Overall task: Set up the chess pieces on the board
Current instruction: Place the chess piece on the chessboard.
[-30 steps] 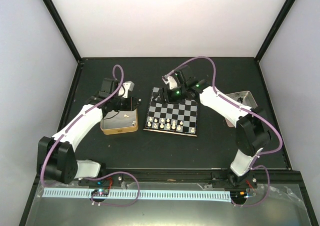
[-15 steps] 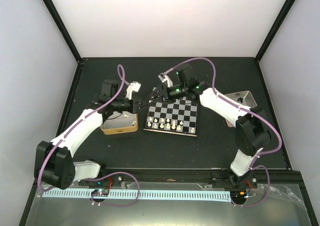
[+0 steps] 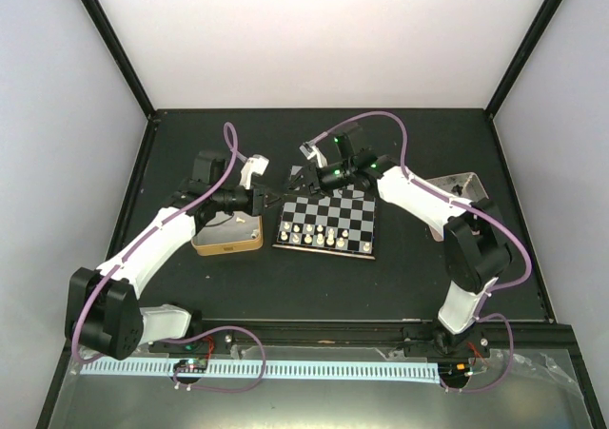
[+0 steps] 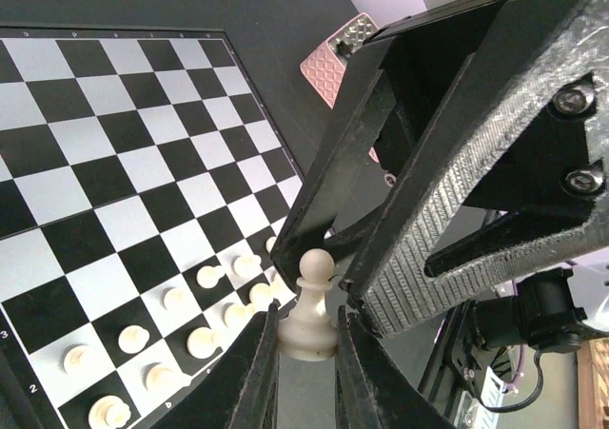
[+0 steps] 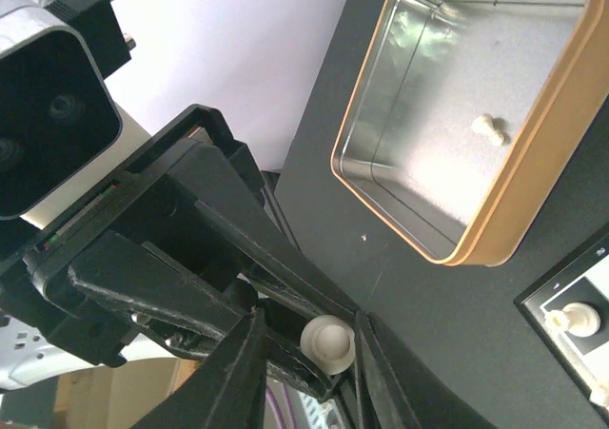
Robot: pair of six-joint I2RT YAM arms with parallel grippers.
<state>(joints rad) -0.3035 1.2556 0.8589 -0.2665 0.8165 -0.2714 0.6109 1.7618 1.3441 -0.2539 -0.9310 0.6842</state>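
My left gripper [image 4: 306,321] is shut on the base of a cream-white pawn [image 4: 309,305] and holds it in the air just off the far left corner of the board [image 3: 347,205]. My right gripper [image 5: 306,330] meets it there. Its fingers [image 4: 409,248] flank the pawn's head, one pad touching and a small gap on the other side. In the right wrist view the pawn [image 5: 327,343] shows end-on between them. Several white chess pieces [image 3: 314,236] stand in the board's near rows [image 4: 133,339]. Some black pieces are in view in a tin at the right.
A gold-sided tin [image 3: 228,237] lies left of the board, and two white pieces lie inside it. A pinkish-silver tin [image 3: 463,189] sits at the right, beside my right arm. Both arms lean in over the board's far left corner.
My left gripper swung right from above the gold tin to the board's corner. My right gripper moved left off the board to meet it, and its jaws narrowed around the pawn.
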